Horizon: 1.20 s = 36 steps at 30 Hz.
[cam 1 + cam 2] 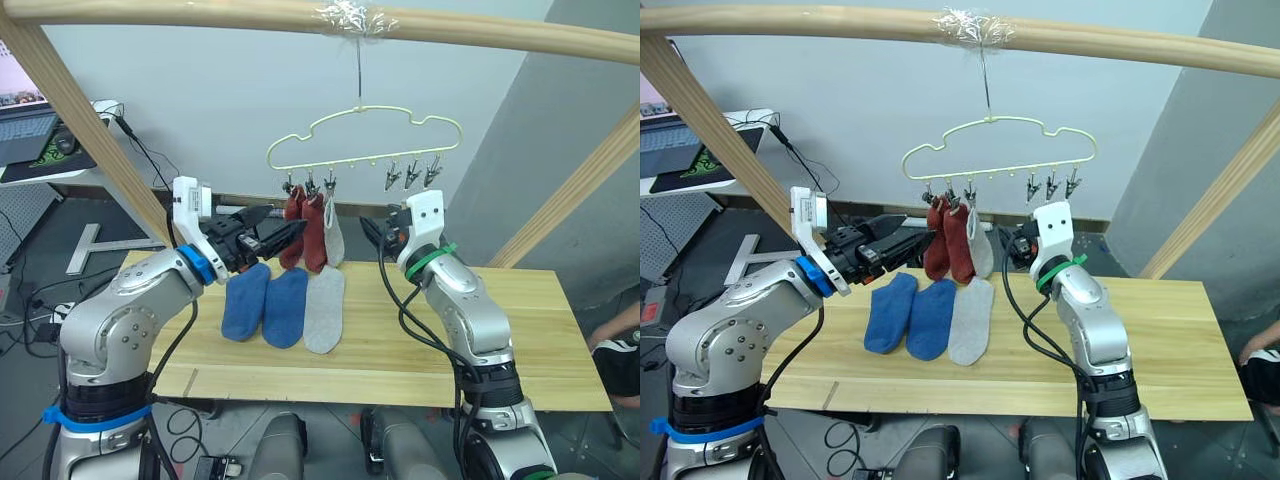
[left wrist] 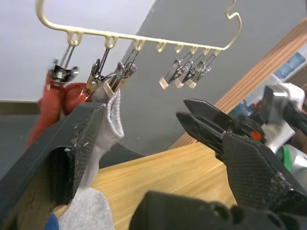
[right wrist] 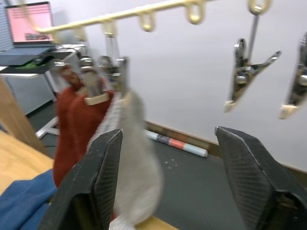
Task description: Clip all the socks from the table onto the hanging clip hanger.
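Observation:
The cream clip hanger (image 1: 365, 135) hangs from a wooden bar. Its three left clips hold two red socks (image 1: 305, 235) and a grey sock (image 1: 334, 240); three clips on the right (image 1: 410, 176) are empty. Two blue socks (image 1: 265, 304) and a grey sock (image 1: 325, 308) lie side by side on the table (image 1: 480, 350). My left gripper (image 1: 287, 222) is open in the air, right beside the hanging socks; one finger (image 2: 72, 153) is close to the hanging grey sock (image 2: 112, 120). My right gripper (image 1: 380, 232) is open and empty, below the empty clips, facing the hung socks (image 3: 134, 163).
A slanted wooden frame post (image 1: 90, 130) rises at the left and another (image 1: 580, 185) at the right. A white desk with a laptop (image 1: 25, 130) stands behind the left post. A person's knee (image 1: 620, 350) shows at the right edge.

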{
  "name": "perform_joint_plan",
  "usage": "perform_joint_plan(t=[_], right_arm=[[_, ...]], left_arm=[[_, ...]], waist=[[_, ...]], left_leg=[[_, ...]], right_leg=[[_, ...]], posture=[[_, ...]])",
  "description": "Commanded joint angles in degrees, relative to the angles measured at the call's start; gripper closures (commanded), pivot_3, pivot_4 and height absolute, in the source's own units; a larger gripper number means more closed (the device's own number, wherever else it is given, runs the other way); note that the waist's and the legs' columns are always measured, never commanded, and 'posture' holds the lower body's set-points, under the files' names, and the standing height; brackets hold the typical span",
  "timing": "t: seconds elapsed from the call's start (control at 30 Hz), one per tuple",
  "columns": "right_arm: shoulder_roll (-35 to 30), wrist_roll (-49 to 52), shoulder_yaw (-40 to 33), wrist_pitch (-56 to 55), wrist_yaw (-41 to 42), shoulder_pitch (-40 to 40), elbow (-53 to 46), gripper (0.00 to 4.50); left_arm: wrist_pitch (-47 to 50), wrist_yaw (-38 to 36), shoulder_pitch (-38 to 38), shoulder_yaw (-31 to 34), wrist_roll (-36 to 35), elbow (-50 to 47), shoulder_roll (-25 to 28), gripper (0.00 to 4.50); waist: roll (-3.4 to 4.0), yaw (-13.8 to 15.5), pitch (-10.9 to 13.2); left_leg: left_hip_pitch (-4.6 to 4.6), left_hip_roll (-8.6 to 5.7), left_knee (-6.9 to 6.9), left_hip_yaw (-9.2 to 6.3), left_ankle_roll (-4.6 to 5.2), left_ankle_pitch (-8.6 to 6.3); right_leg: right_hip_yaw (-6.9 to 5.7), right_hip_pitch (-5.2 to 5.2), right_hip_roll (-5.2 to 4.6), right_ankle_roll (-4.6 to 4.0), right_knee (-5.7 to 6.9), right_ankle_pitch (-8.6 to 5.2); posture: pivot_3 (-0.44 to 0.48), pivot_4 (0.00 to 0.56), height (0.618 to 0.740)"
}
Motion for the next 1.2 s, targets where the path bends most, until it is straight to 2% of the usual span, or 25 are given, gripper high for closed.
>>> perform_joint_plan(t=[0.03,0.07,0.73,0.9,1.2], right_arm=[[0.13,0.5,-1.54,-2.75,-1.8,-1.93,0.25,2.28],[0.1,0.47,-1.53,-2.95,-2.02,-2.17,0.73,2.64],[-0.58,0.98,-4.76,-8.78,-4.92,-11.83,14.66,2.64],[-0.43,1.01,-4.73,-10.45,-4.52,-13.75,16.87,2.64],[-0.48,1.14,-4.56,-12.15,-3.6,-15.91,19.19,2.64]], left_arm=[[-2.17,-1.53,-0.95,-0.9,0.61,-0.62,-0.16,0.0],[-2.55,-1.76,-1.01,-1.16,0.98,-0.44,-0.04,0.0],[-4.56,-5.36,-5.6,-4.55,1.79,-3.5,0.66,0.0],[-7.29,-5.86,-7.2,-5.36,4.27,-3.36,0.81,0.0],[-7.43,-4.3,-8.95,-5.36,3.99,-4.2,-0.53,0.0]], waist=[[0.0,0.01,0.0],[0.0,0.0,0.0],[0.02,-0.04,0.05],[0.06,-0.06,0.08],[0.09,-0.03,0.1]], left_leg=[[-0.06,-0.01,0.0,0.0,0.0,0.0],[-0.06,-0.01,0.0,0.0,0.0,0.0],[-0.07,-0.01,0.0,0.05,0.01,0.0],[-0.06,-0.01,0.02,0.04,0.01,0.0],[-0.07,0.0,0.01,0.04,0.01,0.0]], right_leg=[[0.0,-0.06,0.0,0.0,0.01,0.0],[0.01,-0.06,0.0,0.0,0.01,0.0],[0.0,-0.1,0.07,0.0,0.07,0.01],[0.01,-0.09,0.08,0.0,0.1,0.01],[0.01,-0.1,0.1,-0.01,0.11,0.01]], posture=[[0.059,0.213,0.74],[0.059,0.213,0.74],[0.061,0.225,0.74],[0.063,0.231,0.74],[0.067,0.225,0.74]])
